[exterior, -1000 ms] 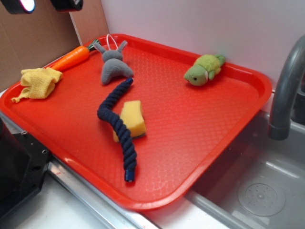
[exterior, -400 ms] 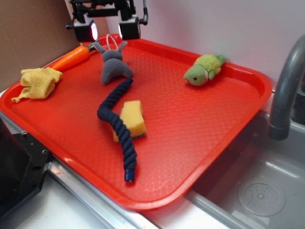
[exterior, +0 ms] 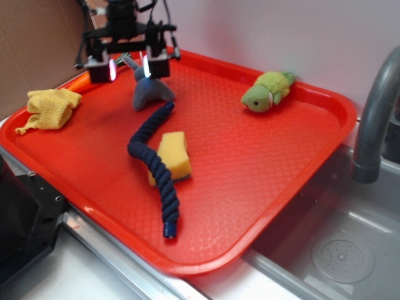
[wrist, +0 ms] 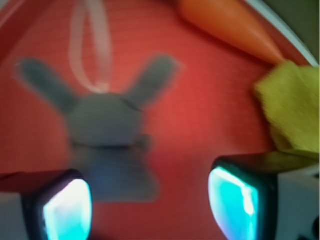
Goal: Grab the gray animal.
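A red plastic tray (exterior: pixel 269 187) is sitting on a counter beside a sink, and everything is being described relative to this tray. The tray is holding six loose items. The gray animal (exterior: pixel 152 91), a small plush with two long ears and a white string loop, is lying near the tray's far left corner, its body pointing toward the tray's middle. Just in front of it, a dark blue braided rope (exterior: pixel 154 165) is curving down the tray toward the near edge. A yellow sponge (exterior: pixel 174 154) is lying at the tray's centre, touching the rope. A green plush turtle (exterior: pixel 268 91) is resting against the tray's far rim, well apart from the gray animal. A crumpled yellow cloth (exterior: pixel 49 107) is sitting by the tray's left rim. An orange carrot (wrist: pixel 227 26) is lying along the far left rim, past the plush's ears.

The gripper (exterior: pixel 128 65) is hanging over the tray's far left corner, above the gray animal's head, with its fingers spread wide and holding nothing. In the blurred wrist view, the plush is lying mostly between the two lit fingertips (wrist: pixel 66 210), seemingly nearer one of them; whether either is touching it cannot be told.
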You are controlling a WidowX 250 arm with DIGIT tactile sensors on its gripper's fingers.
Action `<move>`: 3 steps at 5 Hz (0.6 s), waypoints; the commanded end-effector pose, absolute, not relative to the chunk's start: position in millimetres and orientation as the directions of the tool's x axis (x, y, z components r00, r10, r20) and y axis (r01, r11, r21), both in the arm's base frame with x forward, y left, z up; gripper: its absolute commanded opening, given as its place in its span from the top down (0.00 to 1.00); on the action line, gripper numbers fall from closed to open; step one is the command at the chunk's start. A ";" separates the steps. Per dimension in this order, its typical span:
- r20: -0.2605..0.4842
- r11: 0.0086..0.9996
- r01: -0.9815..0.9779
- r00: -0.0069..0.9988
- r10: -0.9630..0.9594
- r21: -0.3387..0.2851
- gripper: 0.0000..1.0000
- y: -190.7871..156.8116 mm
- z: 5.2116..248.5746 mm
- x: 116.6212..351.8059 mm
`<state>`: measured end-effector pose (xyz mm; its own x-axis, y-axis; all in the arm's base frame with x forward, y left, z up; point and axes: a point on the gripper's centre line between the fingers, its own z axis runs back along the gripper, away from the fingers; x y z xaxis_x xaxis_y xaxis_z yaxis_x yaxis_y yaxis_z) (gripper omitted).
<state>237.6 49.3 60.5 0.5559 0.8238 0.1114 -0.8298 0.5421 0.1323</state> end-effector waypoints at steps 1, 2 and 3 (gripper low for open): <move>0.060 0.709 -0.696 0.717 0.694 0.112 0.03 50.2 19.4 278.1; 0.067 0.740 -0.667 0.745 0.664 0.084 0.00 52.0 37.7 289.0; 0.054 0.734 -0.678 0.735 0.676 0.045 0.03 58.3 54.2 289.8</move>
<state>280.8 43.0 30.2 0.7439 0.6679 -0.0230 -0.6638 0.7425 0.0901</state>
